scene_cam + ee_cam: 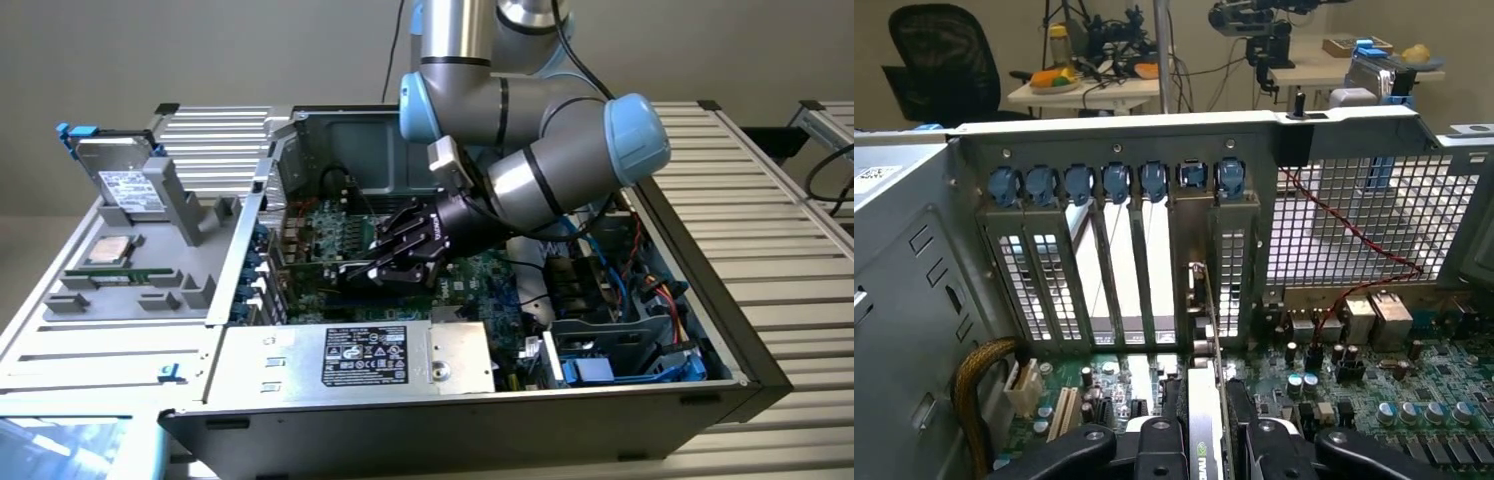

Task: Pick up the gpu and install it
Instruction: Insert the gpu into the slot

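Wrist view: pincer [1209,440] grips gpu [1206,380] on edge between fingers, inside computer case [914,250]. Card's bracket end sits just ahead, near slot covers [1114,185]. Install step underway; needs straight, careful push into motherboard [1374,390] slot.

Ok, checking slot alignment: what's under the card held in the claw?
Green motherboard and the metal slot-cover row ahead. The slot beneath the gpu card is hidden by the black claw.

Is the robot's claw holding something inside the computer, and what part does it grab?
Yes. The gripper holds the gpu edge-on, its fingers pinching the card's two flat faces near its upper edge, above the motherboard.
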`<state>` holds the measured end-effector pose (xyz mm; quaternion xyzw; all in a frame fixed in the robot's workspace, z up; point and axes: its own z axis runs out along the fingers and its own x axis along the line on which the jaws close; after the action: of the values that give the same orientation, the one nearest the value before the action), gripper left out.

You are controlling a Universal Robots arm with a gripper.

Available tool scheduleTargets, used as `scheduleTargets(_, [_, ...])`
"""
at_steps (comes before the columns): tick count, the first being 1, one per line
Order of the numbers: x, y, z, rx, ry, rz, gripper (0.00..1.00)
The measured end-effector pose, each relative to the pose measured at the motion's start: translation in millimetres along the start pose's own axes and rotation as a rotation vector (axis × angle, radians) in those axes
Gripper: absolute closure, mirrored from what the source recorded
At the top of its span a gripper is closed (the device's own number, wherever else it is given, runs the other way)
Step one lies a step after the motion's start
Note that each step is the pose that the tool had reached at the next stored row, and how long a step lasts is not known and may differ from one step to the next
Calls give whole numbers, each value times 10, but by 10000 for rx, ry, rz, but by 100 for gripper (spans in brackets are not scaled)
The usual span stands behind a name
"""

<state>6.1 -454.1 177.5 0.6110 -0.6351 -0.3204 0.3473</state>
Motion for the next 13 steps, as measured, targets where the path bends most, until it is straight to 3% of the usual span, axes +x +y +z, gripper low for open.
scheduleTargets(13, [0,-7,13,25,6,7,72])
